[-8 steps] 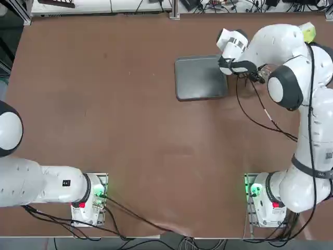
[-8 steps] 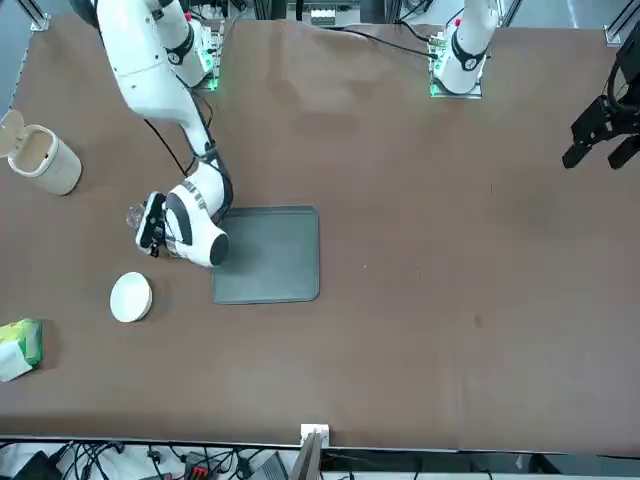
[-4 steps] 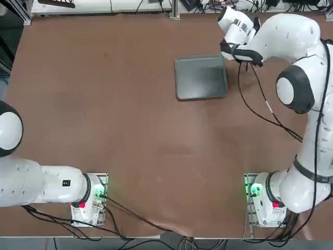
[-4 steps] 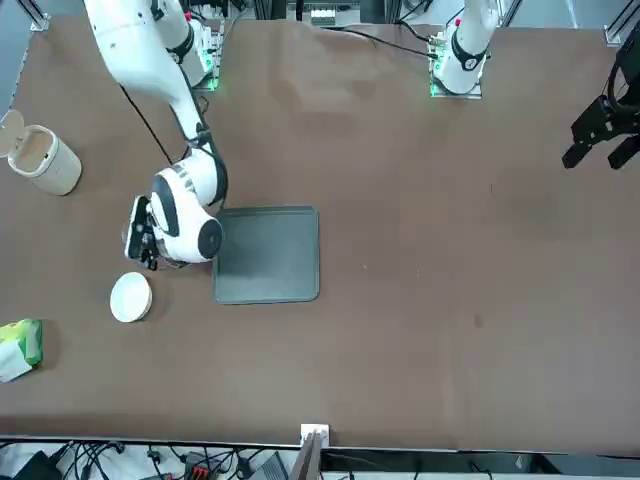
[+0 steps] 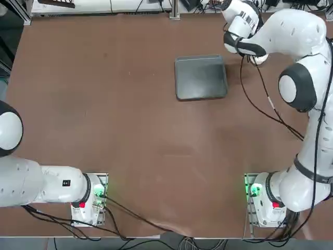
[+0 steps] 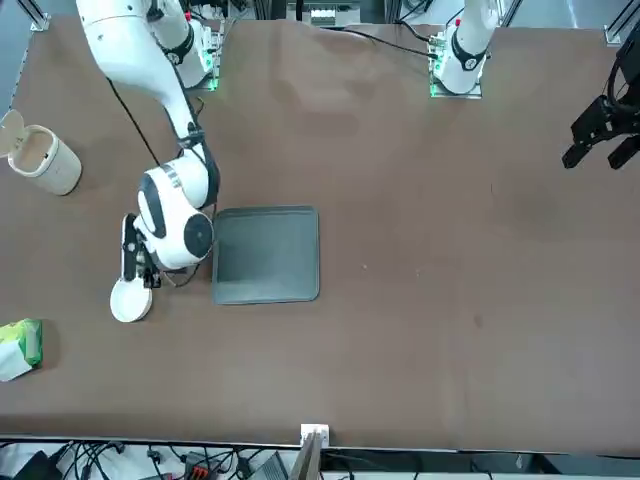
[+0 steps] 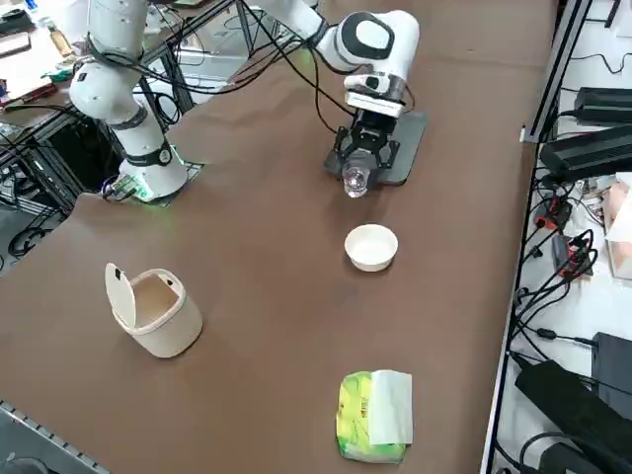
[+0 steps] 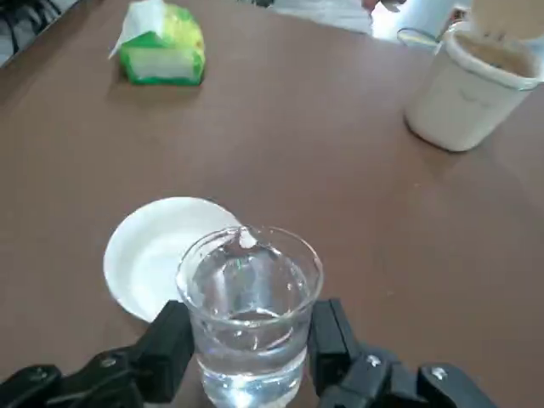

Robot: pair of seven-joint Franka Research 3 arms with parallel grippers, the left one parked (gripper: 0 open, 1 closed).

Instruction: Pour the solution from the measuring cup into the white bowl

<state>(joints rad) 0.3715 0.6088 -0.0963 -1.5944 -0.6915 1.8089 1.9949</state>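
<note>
Seen from the right side, a lidded bin (image 7: 166, 318) stands at the white bowl's 8 o'clock; my right end effector (image 8: 252, 321) pinches the measuring cup (image 8: 251, 340), clear liquid inside, at its 12; the white bowl (image 7: 371, 247) sits on the worktop (image 7: 257, 267); tissues (image 7: 375, 417) lie at its 6, the grey tray (image 7: 407, 148) at its 1.

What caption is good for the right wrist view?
Right gripper grips the measuring cup near the white bowl.

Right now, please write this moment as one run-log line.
right end effector: shut on measuring cup | cup: upright, liquid inside | white bowl: on table
</note>
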